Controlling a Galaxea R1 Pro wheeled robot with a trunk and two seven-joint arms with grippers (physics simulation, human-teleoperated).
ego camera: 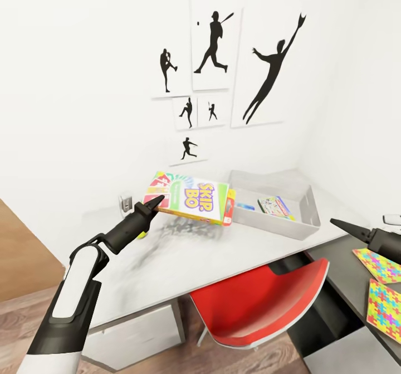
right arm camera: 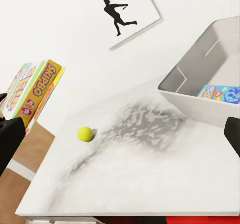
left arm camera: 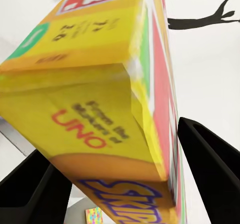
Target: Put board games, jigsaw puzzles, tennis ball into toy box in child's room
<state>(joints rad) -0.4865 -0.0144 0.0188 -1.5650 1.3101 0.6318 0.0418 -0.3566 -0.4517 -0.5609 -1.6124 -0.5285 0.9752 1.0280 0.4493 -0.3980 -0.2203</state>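
Skip-Bo board game (ego camera: pixel 189 197) sits at the middle of the head view, lifted clear of the white tabletop (ego camera: pixel 184 257) and tilted, its right end just short of the near-left corner of the toy box (ego camera: pixel 303 218). The left pincer (ego camera: pixel 157 201) comes in from the lower left of that frame and is clenched on the box's left end. In the left wrist view the yellow carton fills the centre between the two dark fingers (left arm camera: pixel 212 159), one at the lower left and one at the right of the frame, both pressed against its sides.

The grey toy box stands at the centre right of the head view, against the wall corner, with a colourful flat game box (ego camera: pixel 275 207) already lying on its floor. The tennis ball (right arm camera: pixel 85 134) lies on the tabletop at the left centre of the right wrist view, below the raised carton and well apart from the toy box.

The right pincer (ego camera: pixel 340 224) shows at the right edge of the head view, over the tabletop beside the toy box; it is released. Two jigsaw puzzles (ego camera: pixel 384 285) lie at the lower right of that frame, just below that arm. A red chair (ego camera: pixel 262 301) stands under the tabletop's front edge.
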